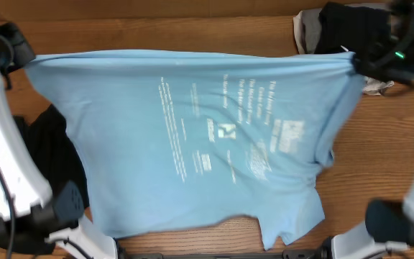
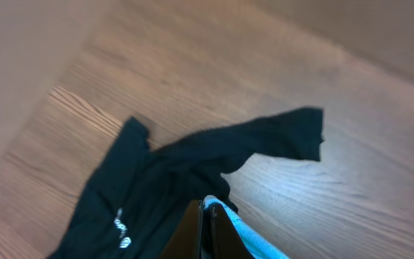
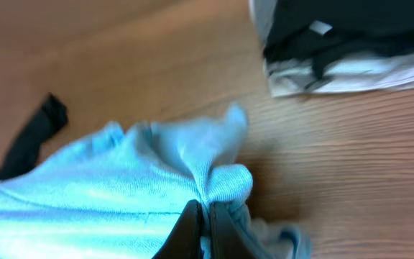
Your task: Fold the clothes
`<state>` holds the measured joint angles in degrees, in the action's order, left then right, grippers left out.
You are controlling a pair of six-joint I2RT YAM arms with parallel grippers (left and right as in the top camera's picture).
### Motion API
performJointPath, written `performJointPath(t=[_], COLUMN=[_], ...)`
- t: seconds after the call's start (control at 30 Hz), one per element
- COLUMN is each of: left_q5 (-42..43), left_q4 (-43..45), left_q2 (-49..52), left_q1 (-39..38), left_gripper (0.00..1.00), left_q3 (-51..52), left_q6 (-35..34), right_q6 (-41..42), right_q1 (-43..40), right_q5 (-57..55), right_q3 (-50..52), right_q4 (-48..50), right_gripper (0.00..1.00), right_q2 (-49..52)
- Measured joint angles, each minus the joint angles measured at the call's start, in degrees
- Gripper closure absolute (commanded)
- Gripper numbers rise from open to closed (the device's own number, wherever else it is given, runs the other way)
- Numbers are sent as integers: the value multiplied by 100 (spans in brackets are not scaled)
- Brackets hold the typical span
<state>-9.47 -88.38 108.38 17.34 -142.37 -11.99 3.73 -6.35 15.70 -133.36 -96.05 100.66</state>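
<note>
The light blue T-shirt (image 1: 192,137) with white lettering hangs stretched between both arms above the table, its lower hem trailing near the front edge. My left gripper (image 2: 205,216) is shut on its left corner (image 2: 254,237); in the overhead view it is at the far left (image 1: 21,59). My right gripper (image 3: 205,216) is shut on bunched blue fabric (image 3: 214,173); overhead it is at the far right (image 1: 358,63). The black long-sleeved top (image 2: 157,187) lies crumpled on the table below the left gripper, one sleeve stretched right; it also shows in the overhead view (image 1: 52,151), partly hidden by the shirt.
A pile of folded dark and white clothes (image 1: 336,29) lies at the back right of the wooden table (image 1: 379,158); it also shows in the right wrist view (image 3: 343,43). The arm bases (image 1: 42,216) stand at the front corners.
</note>
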Motion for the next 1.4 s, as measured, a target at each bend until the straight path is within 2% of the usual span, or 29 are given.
performJointPath(t=[0.4, 0.43, 0.57, 0.73, 0.83, 1.07, 1.23, 1.4], left_q5=[459, 463, 476, 476, 479, 846, 914, 925], left_q4=[1362, 1484, 1912, 2096, 1869, -160, -778, -822], left_q2=[2470, 2605, 3014, 3097, 3095, 3095, 3093, 3093], left_q1=[-116, -144, -334, -597, -730, -826, -822, -822], left_gripper=[96, 96, 96, 96, 96, 96, 96, 96], left_q3=[26, 28, 37, 37, 37, 37, 37, 136], left_q6=[44, 44, 50, 116, 173, 175, 197, 326], right_q6=[-140, -140, -164, -175, -184, -186, -37, 146], right_q1=[595, 629, 739, 789, 787, 787, 787, 787], right_q5=[-15, -20, -48, -70, -72, -177, -295, -424], right_q3=[9, 11, 31, 42, 13, -57, 22, 826], right_q4=[1582, 1735, 2243, 2430, 2087, 13, -81, 105], right_gripper=[95, 92, 92, 96, 96, 96, 96, 96], right_q2=[2649, 2835, 3390, 3571, 3569, 3569, 3569, 3545])
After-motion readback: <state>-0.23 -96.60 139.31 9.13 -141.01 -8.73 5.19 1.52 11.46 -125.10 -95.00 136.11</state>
